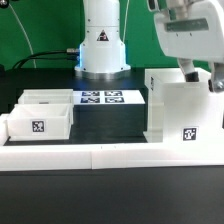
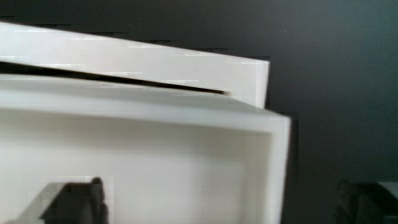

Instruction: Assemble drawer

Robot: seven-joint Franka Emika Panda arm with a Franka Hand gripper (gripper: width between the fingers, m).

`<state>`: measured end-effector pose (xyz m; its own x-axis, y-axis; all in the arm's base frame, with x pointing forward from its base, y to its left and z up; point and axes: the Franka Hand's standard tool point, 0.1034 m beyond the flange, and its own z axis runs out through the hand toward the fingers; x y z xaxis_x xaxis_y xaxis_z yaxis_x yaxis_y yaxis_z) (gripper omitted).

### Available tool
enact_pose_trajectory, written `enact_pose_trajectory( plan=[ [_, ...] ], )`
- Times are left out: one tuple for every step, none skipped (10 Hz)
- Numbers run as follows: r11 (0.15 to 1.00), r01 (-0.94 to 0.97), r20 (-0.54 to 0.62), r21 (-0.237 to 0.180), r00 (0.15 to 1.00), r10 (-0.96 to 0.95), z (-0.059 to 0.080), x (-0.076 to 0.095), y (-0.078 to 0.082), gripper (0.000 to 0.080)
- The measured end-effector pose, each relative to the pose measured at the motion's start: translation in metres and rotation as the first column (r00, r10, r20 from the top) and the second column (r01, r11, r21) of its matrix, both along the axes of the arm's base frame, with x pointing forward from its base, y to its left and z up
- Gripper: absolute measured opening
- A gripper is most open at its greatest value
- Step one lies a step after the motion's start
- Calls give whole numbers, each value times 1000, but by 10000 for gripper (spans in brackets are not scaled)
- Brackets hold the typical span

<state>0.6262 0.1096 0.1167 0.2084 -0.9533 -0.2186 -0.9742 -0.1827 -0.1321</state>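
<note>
A tall white box shell (image 1: 182, 108) stands at the exterior view's right, just beyond the low border wall (image 1: 110, 153). The gripper (image 1: 197, 72) hangs at its top edge, fingers (image 2: 71, 203) spread apart. Two shallow trays (image 1: 40, 122) sit at the left, beside the marker board (image 1: 100, 98).

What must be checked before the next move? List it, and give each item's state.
1. The shell stands upright: ok.
2. The gripper is at the shell's top: ok.
3. Grip on the shell: none; white plastic lies between the fingers.
4. The front tray and rear tray sit apart from the shell: ok.
5. The marker board is uncovered: ok.
</note>
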Motion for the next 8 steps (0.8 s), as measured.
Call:
enact_pose_trajectory(
  plan=[
    [999,-46,13,-1,999,46,10,-8,-3,648],
    [996,-91,28,-1,995,91,20,-13,-8,648],
    [994,-105,41,-3,994,105,28,-18,-12,648],
    [995,-97,43,0,994,97,30,-22,-13,648],
    [987,-163,55,-10,985,163,28,-22,-12,648],
    [968,-249,76,-24,965,250,28,-22,-13,648],
    [945,-325,90,-38,941,327,28,-22,-14,648],
    [887,-457,91,-68,883,461,26,-26,-21,648]
  ],
)
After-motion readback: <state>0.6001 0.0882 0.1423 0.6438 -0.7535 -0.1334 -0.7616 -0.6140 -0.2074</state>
